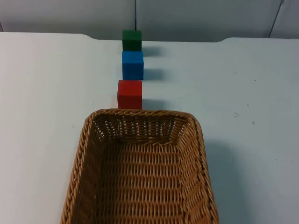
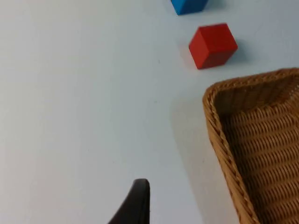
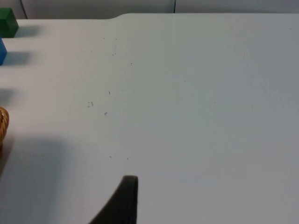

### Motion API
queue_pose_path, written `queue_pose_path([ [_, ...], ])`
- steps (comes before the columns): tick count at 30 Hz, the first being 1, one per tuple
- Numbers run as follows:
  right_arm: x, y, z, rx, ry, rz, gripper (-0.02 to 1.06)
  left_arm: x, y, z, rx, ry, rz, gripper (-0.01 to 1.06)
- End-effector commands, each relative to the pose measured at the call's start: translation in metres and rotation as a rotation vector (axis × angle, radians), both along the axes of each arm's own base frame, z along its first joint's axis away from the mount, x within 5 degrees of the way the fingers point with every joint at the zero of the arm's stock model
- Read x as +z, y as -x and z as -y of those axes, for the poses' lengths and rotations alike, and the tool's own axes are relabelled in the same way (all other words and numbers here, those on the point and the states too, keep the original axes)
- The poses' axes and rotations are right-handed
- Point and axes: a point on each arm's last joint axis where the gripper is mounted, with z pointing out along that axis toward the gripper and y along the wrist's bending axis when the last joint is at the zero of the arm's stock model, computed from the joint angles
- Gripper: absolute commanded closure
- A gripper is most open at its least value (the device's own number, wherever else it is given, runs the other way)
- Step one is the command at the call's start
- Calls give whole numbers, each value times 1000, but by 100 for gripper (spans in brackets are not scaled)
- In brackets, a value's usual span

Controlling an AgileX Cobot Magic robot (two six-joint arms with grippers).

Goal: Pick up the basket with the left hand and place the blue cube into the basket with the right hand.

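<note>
left gripper (image 2: 135, 205) first: one black fingertip hanging over bare white table (image 2: 84, 102), just off the basket's (image 2: 261, 154) woven side, touching nothing. whether that pincer is wide or narrow, i can't tell from here. the basket corner sits close beside it, and past that corner the red cube (image 2: 213, 45) stands clear of the rim, with a sliver of the blue cube (image 2: 188, 5) beyond.

right gripper (image 3: 122, 200) now: again one dark fingertip over open table, nothing near it, and i can't tell how its pincer stands either. off to its side there's a bit of basket rim (image 3: 3, 122), the edge of the blue cube (image 3: 2, 51) and the green cube (image 3: 8, 22), all well apart from it.

from the top view: the wicker basket (image 1: 140, 172) fills the lower middle of the frame, flat on the table, nothing inside. just above its far rim sits the red cube (image 1: 129, 94), then the blue cube (image 1: 132, 65) in the upper middle, then the green cube (image 1: 131, 40), one straight line running away from the basket. the blue one stands on the table between its neighbours, touching neither.

the table (image 1: 42, 93) is white, a few dark specks on its right side, soft shadows falling right of each cube. it ends at the top of the frame against a grey partition wall (image 1: 70, 16) with a seam down the middle.
</note>
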Motion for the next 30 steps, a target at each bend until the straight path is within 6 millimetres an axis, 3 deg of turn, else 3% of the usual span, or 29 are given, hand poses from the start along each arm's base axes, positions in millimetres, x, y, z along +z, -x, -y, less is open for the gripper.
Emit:
queue_pose_path([
  [1, -1, 0, 1, -12, 6, 3, 0, -7, -13, 4, -27, 29, -28, 16],
  [8, -1, 0, 1, -12, 6, 3, 0, -46, -47, 10, -58, 107, -210, 16],
  [12, -1, 0, 1, -12, 6, 3, 0, -79, -69, 13, -69, 155, -324, 16],
  [30, -1, 0, 1, -12, 6, 3, 0, -137, -96, 19, -64, 261, -471, 16],
])
